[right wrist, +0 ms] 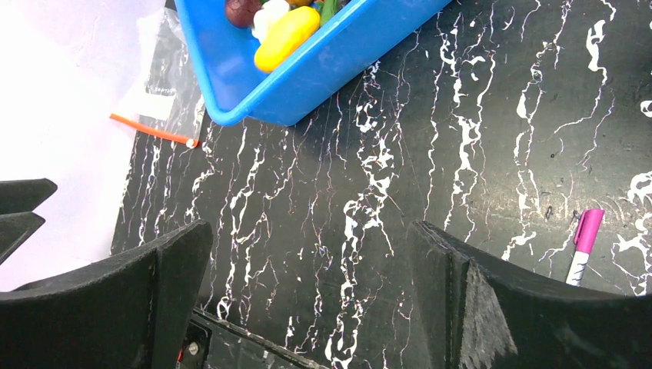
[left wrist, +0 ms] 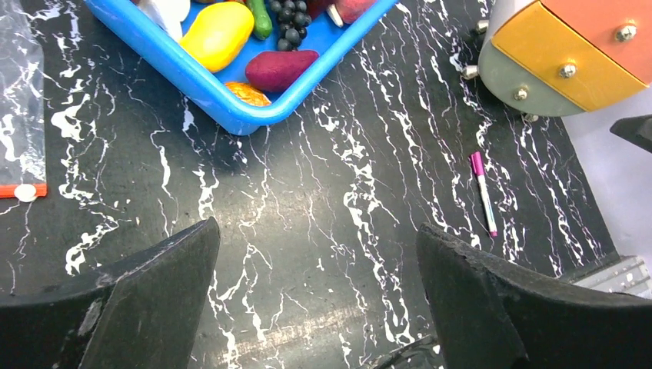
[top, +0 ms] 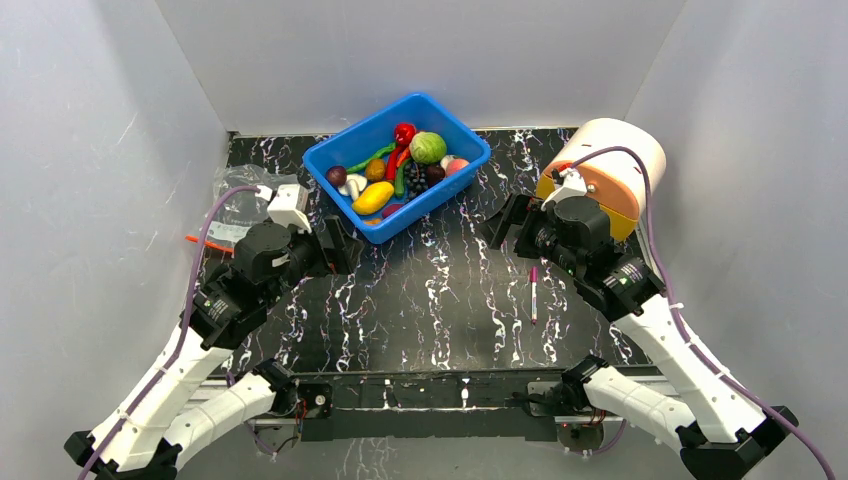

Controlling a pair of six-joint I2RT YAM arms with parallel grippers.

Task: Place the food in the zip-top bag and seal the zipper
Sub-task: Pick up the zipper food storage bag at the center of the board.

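Note:
The food [top: 400, 165] lies in a blue tub [top: 455, 128] at the back centre: green cabbage [top: 428, 148], yellow piece [top: 373, 197], red, orange and white pieces. It also shows in the left wrist view [left wrist: 219, 34] and right wrist view [right wrist: 286, 36]. The clear zip-top bag [top: 236, 212] lies flat at the far left, partly behind my left arm. Its red-orange zipper [right wrist: 150, 131] with white end also shows in the left wrist view [left wrist: 19, 190]. My left gripper [top: 340, 245] is open and empty just left of the tub. My right gripper [top: 500, 222] is open and empty to the tub's right.
A pink-capped pen [top: 533, 292] lies on the black marbled table [top: 430, 300] right of centre. A round white, orange and yellow device [top: 607, 170] stands at the back right. White walls enclose the table on three sides.

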